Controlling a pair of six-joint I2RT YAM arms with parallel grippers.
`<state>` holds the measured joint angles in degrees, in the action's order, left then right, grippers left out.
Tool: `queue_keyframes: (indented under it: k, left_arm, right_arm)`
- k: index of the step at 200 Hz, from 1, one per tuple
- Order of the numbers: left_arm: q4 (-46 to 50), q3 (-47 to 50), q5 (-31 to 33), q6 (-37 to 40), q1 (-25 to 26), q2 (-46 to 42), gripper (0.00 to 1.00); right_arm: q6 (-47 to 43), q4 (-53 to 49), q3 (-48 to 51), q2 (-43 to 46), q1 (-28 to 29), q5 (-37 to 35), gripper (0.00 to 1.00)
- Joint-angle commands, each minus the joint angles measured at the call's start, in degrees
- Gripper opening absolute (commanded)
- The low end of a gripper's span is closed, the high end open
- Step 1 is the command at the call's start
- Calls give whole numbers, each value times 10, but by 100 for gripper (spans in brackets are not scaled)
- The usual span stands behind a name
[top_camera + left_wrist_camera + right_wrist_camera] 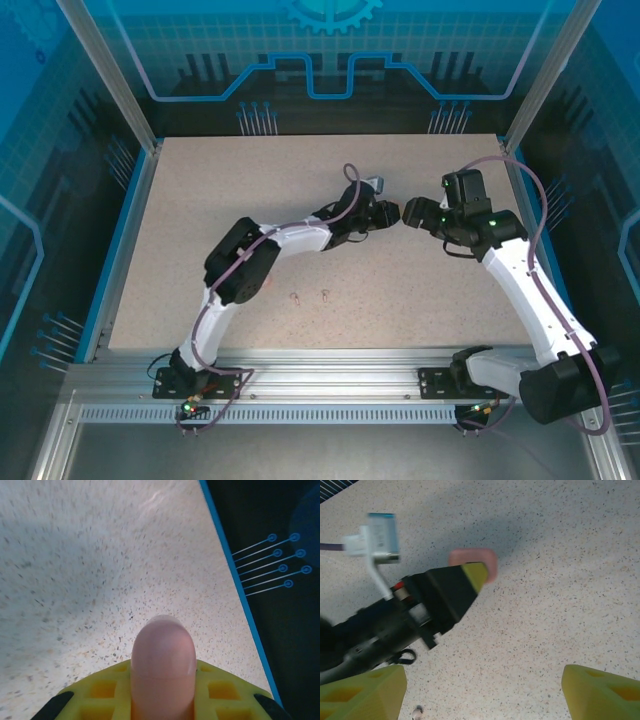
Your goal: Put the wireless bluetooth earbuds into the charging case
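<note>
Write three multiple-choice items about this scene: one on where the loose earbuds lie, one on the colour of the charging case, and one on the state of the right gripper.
1. In the top view, where do the loose earbuds lie?
A. On the table, nearer to the arm bases than the grippers are
B. At the far edge of the table
C. Inside the case

2. What colour is the case that the left gripper holds?
A. Blue
B. Pink
C. Green

3. In what state is the right gripper?
A. Shut on the case
B. Shut on an earbud
C. Open, holding nothing

Answers:
1 A: two small pieces lie on the bare table between the grippers and the bases.
2 B: the left wrist view shows its rounded body pink.
3 C: its fingers stand far apart, with only table between them.
</note>
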<state>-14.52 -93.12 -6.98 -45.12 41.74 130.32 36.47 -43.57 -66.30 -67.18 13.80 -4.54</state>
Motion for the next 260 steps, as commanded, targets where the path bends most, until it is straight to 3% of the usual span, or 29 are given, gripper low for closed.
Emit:
queue_keyframes:
  k: [1,38,57,114,179,184,194,200,207,212,248,251,260]
  left_arm:
    - [104,-98,-52,-71,-2,50,0]
    - [240,-252,-73,-85,-5,138,0]
    - [326,-337,-79,-78,-6,184,6]
    - [463,-474,-75,-67,-16,258,38]
    - [513,-469,-40,-25,-25,225,60]
    - [517,-466,-33,-19,-26,217,67]
    - [525,-456,-13,-4,-29,196,69]
    - [532,-448,5,4,-31,182,77]
    - [532,-433,19,17,-33,162,79]
    - [531,-421,25,25,-35,148,86]
    - [488,-281,70,69,-52,7,90]
    - [479,-264,76,71,-55,-8,97]
    - [452,-216,88,78,-58,-55,99]
  right_arm:
    - [4,13,5,6,-11,-2,83]
    - [3,18,11,4,-15,3,83]
    - [3,21,15,3,-17,5,83]
    - [1,16,15,4,-24,5,83]
    - [0,-2,3,17,-26,6,86]
    - [1,-5,3,19,-26,6,87]
    - [2,-8,3,26,-26,4,90]
    - [3,-11,3,30,-26,4,91]
    - [4,-13,4,35,-26,5,91]
    - [4,-14,4,39,-26,5,92]
    - [14,-16,16,61,-20,16,93]
    - [15,-14,18,62,-17,16,93]
    - [16,-8,23,64,-5,16,93]
